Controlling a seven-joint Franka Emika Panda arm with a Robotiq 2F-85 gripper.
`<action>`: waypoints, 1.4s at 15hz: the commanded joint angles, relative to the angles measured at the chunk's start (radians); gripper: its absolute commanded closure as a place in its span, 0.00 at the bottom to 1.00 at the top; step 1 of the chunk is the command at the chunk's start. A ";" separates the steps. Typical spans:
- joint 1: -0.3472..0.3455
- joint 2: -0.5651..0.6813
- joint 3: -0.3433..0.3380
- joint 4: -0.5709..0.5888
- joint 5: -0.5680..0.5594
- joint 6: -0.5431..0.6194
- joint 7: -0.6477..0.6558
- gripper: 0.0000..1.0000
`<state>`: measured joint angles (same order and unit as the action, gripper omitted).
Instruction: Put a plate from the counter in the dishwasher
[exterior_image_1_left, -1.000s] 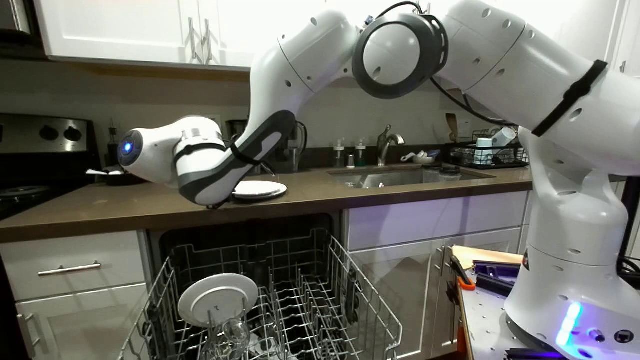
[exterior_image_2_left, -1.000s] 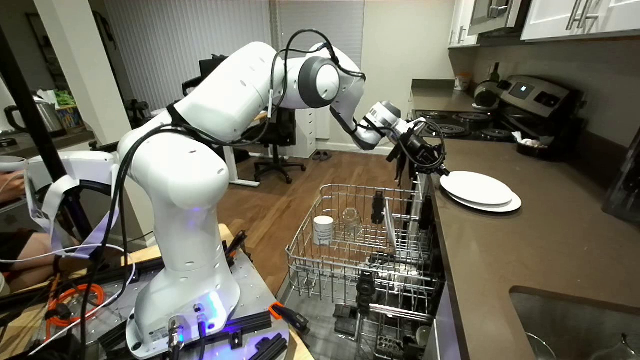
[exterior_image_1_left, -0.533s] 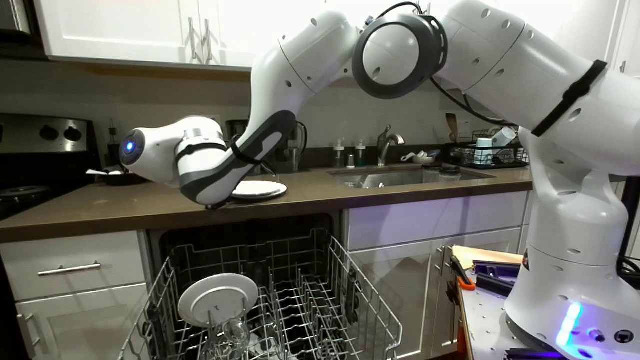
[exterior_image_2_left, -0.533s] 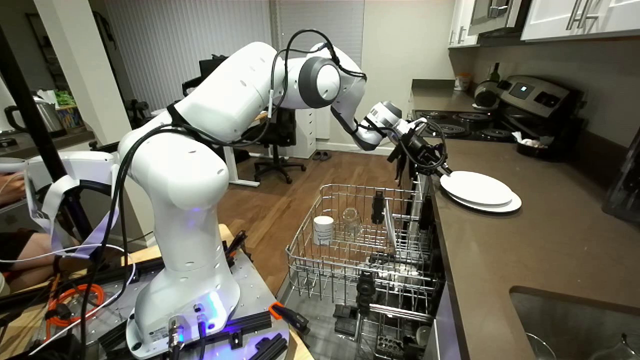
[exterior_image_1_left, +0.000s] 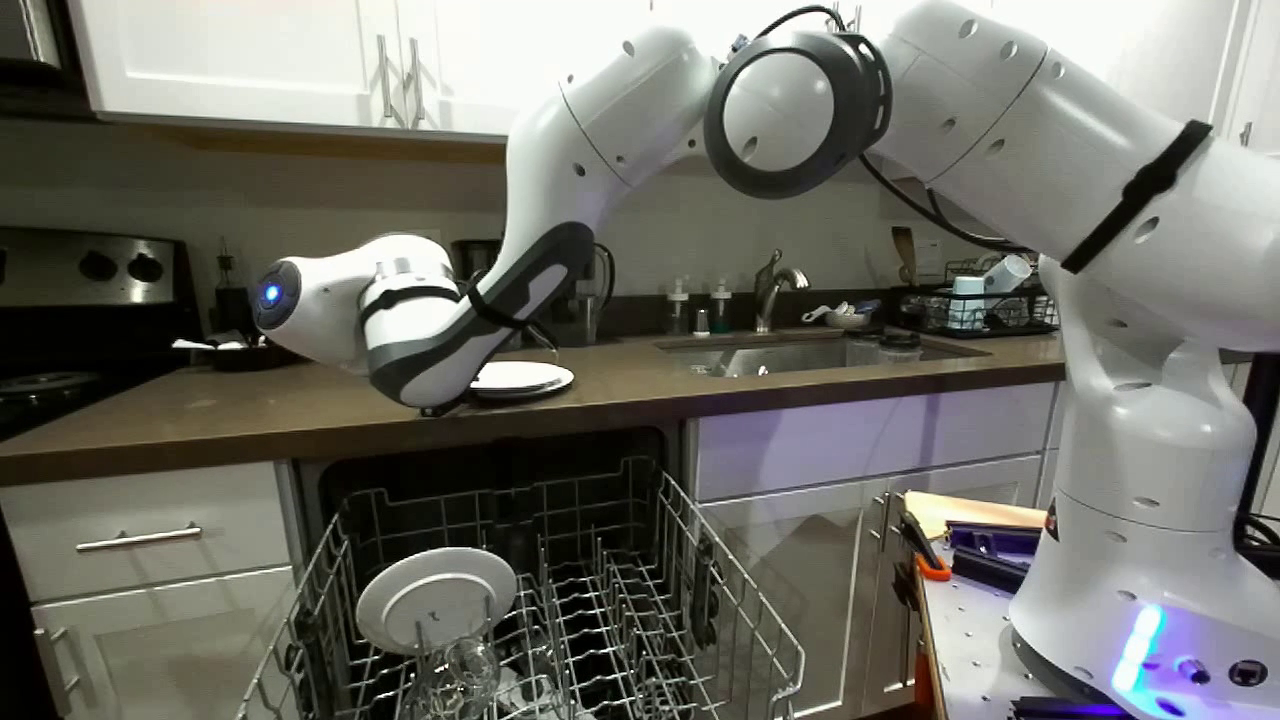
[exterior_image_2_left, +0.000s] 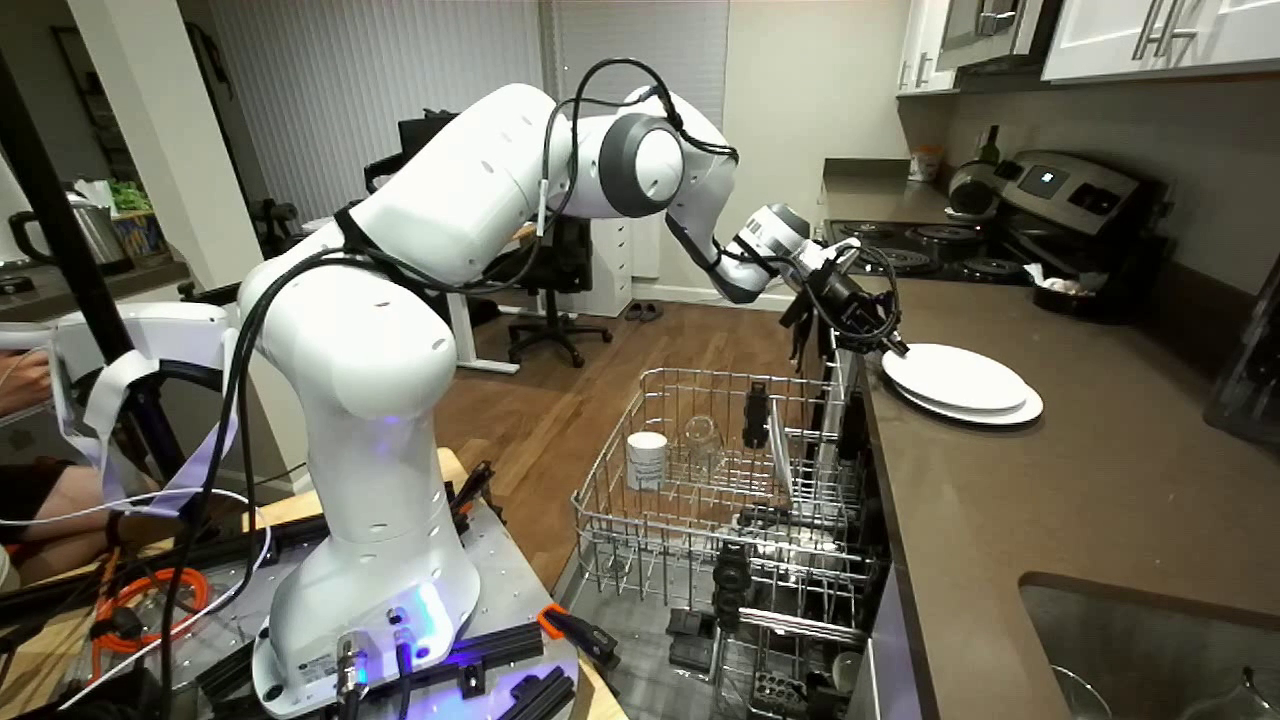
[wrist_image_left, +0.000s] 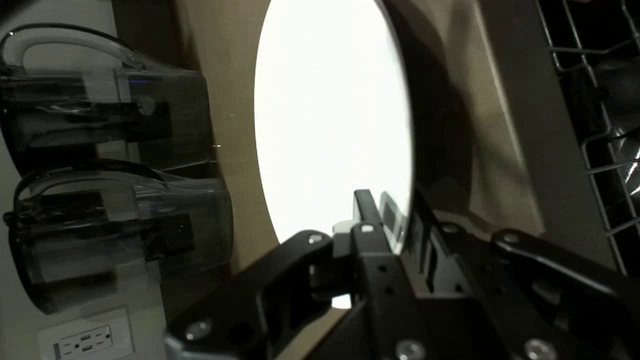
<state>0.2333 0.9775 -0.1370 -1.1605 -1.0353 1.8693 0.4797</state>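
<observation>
"One white plate (exterior_image_1_left: 515, 374) tops a stack near the front edge of the table (exterior_image_1_left: 250, 405), in an exterior view. Why there?"

"Easy picking, I'd guess: the pulled-out dishwasher rack (exterior_image_1_left: 610, 590) gapes at six o'clock below, a second dish (exterior_image_1_left: 437, 600) leaning at its nine."

"In an exterior view, the gripper (exterior_image_2_left: 898, 347) stands at the plate's rim, ten o'clock; the lower plate (exterior_image_2_left: 1028, 407) peeks out at four."

"That offset probably bares the rim. Wrist view: jaws narrow, astride it at five o'clock; whether they pinch, I can't tell."

"Room?"

"Past the table edge towards three o'clock, I'd say; the clear jugs (wrist_image_left: 190, 120) crowd nine."
</observation>
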 joint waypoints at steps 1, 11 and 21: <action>-0.010 -0.028 0.004 -0.039 -0.009 0.012 0.009 0.90; 0.052 -0.017 -0.015 -0.007 -0.028 -0.142 0.017 0.92; 0.118 -0.008 -0.004 0.028 -0.044 -0.285 0.025 0.93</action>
<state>0.3302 0.9760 -0.1361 -1.1476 -1.0416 1.6542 0.4830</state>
